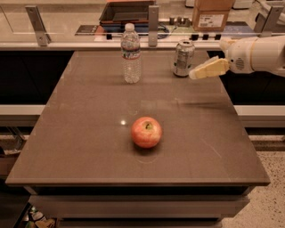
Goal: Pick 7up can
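Observation:
The 7up can [183, 58], silvery with greenish markings and a pull-tab top, stands upright near the far right of the brown table [89, 133]. My gripper [196, 74] comes in from the right on a white arm, its cream fingertips just right of the can's base and slightly nearer me, not touching it. It holds nothing.
A clear plastic water bottle [132, 54] stands left of the can. A red apple [146, 132] sits in the middle of the table. Behind the table runs a counter with a metal rail, a dark tray [127, 11] and a cardboard box [212, 13].

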